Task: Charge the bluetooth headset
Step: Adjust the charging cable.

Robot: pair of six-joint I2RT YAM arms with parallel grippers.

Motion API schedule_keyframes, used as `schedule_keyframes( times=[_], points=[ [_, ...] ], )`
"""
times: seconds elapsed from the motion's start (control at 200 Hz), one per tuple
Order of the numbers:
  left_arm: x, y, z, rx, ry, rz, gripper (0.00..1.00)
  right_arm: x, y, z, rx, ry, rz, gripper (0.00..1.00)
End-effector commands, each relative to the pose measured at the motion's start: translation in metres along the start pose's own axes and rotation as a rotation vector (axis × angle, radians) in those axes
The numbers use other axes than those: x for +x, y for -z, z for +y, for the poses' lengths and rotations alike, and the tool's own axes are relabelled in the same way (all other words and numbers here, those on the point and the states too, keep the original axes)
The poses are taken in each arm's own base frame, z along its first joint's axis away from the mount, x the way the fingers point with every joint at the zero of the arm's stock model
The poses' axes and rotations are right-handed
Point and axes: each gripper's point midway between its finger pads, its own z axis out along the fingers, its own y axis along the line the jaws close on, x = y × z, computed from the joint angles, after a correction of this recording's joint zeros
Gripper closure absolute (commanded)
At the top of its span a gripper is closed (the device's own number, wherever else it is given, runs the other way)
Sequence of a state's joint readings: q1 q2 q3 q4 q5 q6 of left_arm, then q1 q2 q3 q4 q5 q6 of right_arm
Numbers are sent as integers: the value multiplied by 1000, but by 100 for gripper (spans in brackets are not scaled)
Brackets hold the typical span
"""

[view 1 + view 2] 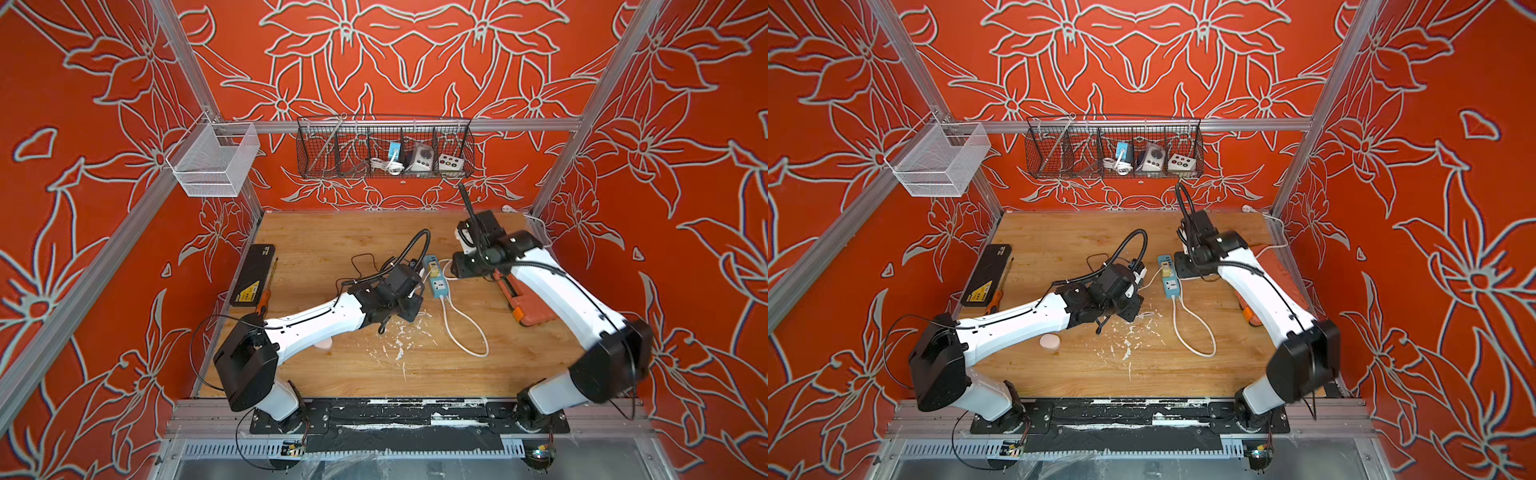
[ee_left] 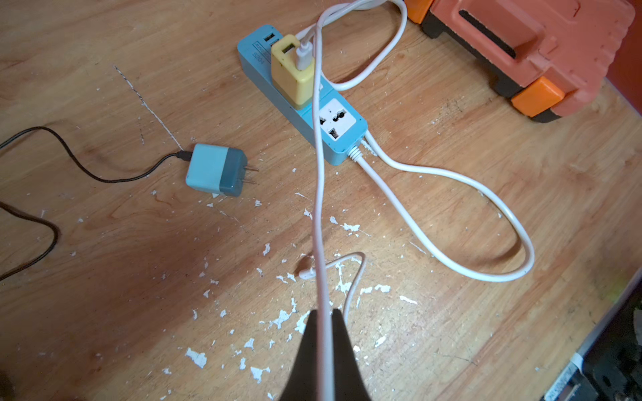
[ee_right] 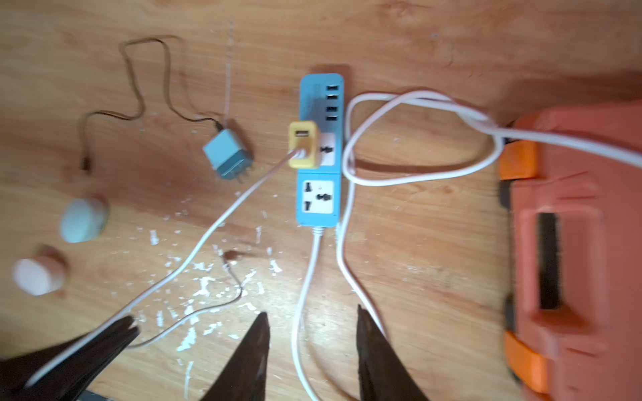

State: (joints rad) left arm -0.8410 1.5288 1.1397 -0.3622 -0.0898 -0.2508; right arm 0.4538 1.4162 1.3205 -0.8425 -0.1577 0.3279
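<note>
A thin white charging cable (image 2: 318,180) runs from a yellow USB adapter (image 2: 290,74) plugged into the blue power strip (image 2: 250,55). My left gripper (image 2: 324,312) is shut on this cable, well above the table. The cable's free plug (image 2: 307,274) lies on the wood beyond the fingers. My right gripper (image 3: 311,310) hangs open over the strip's thick white cord (image 3: 305,277), holding nothing. A small pink rounded case (image 1: 1049,341), likely the bluetooth headset, lies beside the left forearm. The right wrist view shows it blurred (image 3: 36,276), next to a pale rounded piece (image 3: 83,220).
A teal wall adapter (image 2: 215,172) with a black cord lies left of the strip. An orange tool case (image 1: 528,305) sits under the right arm. A black box (image 1: 253,274) and a screwdriver (image 1: 266,291) lie at the left edge. Wire baskets (image 1: 384,147) hang on the back rail.
</note>
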Motion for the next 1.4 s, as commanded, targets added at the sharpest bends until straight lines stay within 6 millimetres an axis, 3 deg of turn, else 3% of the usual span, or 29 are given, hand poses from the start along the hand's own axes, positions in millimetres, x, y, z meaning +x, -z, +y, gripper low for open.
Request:
schedule_keyframes(
  times=[0.0, 0.17, 0.29, 0.645, 1.101, 1.256, 1.336, 1.391],
  points=[
    [-12, 7, -2, 35, 10, 3, 100, -5, 0, 34, -225, 10, -141, 53],
    [-21, 14, -2, 77, 32, 14, 100, 42, -14, 63, -371, 94, -145, 46],
    [-23, 16, -2, 116, 53, 39, 100, 61, -15, 80, -384, 199, -187, 42],
    [-29, 30, -10, 252, 81, 103, 100, 72, -15, 93, -389, 387, -309, 38],
    [-30, 36, -17, 327, 52, 176, 100, 80, -32, 116, -412, 600, -255, 40],
    [-30, 38, -19, 343, 52, 176, 100, 78, -41, 122, -394, 616, -251, 46],
    [-29, 37, -17, 338, 54, 181, 100, 76, -41, 124, -399, 609, -255, 57],
    [-30, 38, -15, 334, 57, 177, 100, 76, -39, 126, -411, 605, -259, 71]
  ],
)
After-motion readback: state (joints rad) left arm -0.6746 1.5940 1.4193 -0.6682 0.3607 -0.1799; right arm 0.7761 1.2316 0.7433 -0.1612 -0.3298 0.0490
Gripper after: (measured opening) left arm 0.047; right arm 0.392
